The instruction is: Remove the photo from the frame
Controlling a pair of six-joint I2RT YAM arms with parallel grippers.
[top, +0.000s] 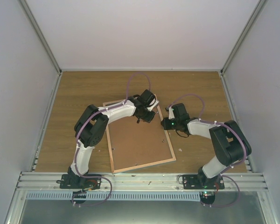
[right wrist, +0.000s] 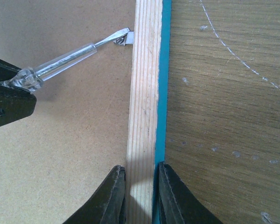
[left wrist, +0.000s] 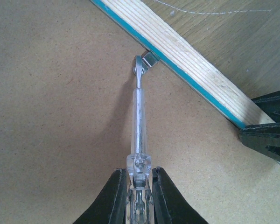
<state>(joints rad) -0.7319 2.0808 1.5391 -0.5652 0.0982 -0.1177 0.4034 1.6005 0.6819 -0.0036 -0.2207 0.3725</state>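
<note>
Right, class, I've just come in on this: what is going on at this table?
The frame lies face down on the table, brown backing up. The left gripper is shut on a clear-handled tool, whose metal tip sits at a small metal tab on the frame's inner edge. The right gripper clamps the pale wood edge nearby, apparently steadying it. The backing is in place and the photo is hidden.

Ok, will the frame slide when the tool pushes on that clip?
Probably little: the right gripper pinches the frame by its wooden edge. It looks thin and light, flat on a smooth table, so unclamped it would likely skid. The edge looks stiff.
</note>
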